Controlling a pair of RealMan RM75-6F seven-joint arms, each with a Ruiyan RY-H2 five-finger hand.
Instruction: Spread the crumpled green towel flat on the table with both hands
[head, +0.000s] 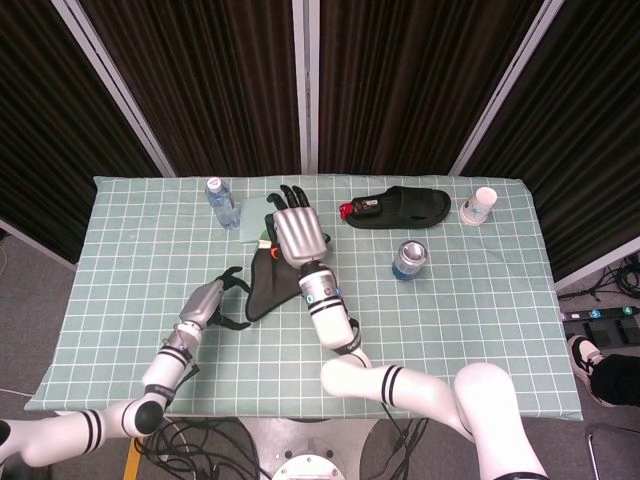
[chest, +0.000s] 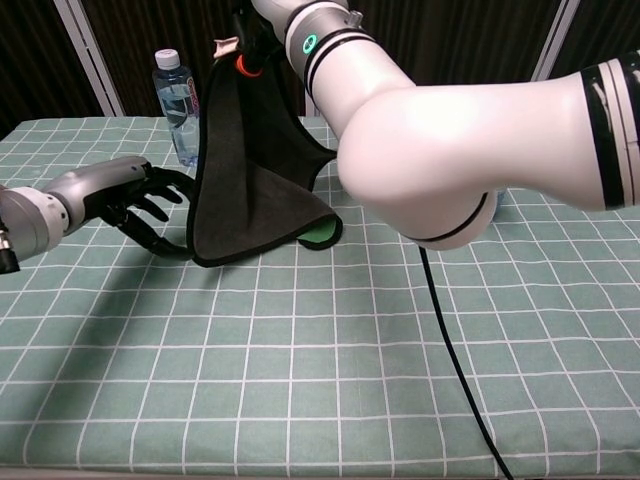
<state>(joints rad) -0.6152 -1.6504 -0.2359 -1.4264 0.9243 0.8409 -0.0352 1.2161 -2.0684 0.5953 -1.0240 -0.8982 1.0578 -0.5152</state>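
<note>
The towel (head: 268, 291) is dark on its outer face with a bright green patch showing at its lower fold (chest: 320, 232). It hangs from one corner, and its bottom edge rests on the checked tablecloth (chest: 300, 350). My right hand (head: 297, 232) holds that top corner high above the table, and in the chest view the right hand (chest: 252, 22) is cut off by the top edge. My left hand (head: 212, 304) is low over the table with fingers spread, and in the chest view the left hand (chest: 135, 202) has its fingertips right at the towel's (chest: 245, 180) lower left edge.
A water bottle (head: 220, 200) and a pale folded cloth (head: 256, 216) stand behind the towel. A black sandal (head: 400, 208), a can (head: 409, 258) and a paper cup (head: 481, 205) lie to the right. My right forearm (chest: 450, 140) fills the chest view's centre.
</note>
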